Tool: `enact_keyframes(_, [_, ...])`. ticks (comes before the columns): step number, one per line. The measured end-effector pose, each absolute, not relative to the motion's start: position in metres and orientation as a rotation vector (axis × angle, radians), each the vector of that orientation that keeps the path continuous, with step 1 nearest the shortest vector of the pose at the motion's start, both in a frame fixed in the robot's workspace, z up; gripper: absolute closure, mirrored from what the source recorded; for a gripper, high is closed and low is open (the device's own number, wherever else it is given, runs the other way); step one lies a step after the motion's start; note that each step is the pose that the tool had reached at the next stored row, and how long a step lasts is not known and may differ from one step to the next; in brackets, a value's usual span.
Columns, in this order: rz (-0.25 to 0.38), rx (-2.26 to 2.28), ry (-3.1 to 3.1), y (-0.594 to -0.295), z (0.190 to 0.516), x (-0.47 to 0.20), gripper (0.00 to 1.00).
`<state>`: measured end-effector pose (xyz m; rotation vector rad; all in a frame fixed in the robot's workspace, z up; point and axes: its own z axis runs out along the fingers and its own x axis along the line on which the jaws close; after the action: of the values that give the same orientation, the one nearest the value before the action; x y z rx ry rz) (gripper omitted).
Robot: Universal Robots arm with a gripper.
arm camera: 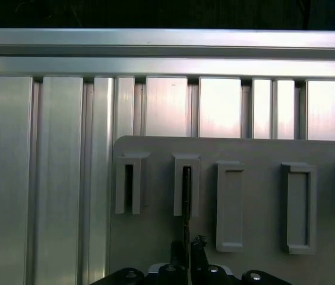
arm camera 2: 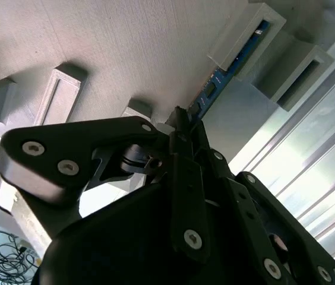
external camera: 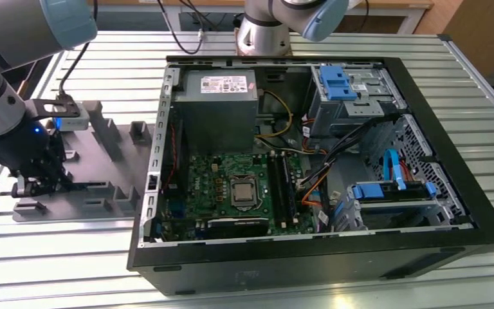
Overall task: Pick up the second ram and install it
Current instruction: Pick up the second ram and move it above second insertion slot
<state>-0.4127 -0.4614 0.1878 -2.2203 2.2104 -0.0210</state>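
- While the gripper hung over the grey tray, we saw slot blocks flanking it.
- Its jaws were around one end of the second ram, edgewise in a slot, long axis pointing ahead of them.

Open computer case (motherboard inside) beside gray tray.

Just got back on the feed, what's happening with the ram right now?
The arm's gripper is down over the grey holder tray, at the exterior view's left of the open computer case. It sits at one end of the second ram, which stands on edge in a tray slot. I cannot tell whether it is gripped yet. The ram has not reached the motherboard.
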Motion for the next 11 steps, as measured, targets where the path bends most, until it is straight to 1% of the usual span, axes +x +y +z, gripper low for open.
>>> enact_keyframes(5, [-0.021, -2.22, 2.21, -0.4614, 0.1878, -0.4126, 0.81])
enact_keyframes(7, [-0.021, -2.22, 2.21, -0.4614, 0.1878, -0.4126, 0.82])
enact_keyframes(8, [-0.021, -2.22, 2.21, -0.4614, 0.1878, -0.4125, 0.86])
enact_keyframes(11, [-0.021, -2.22, 2.21, -0.4614, 0.1878, -0.4125, 0.86])
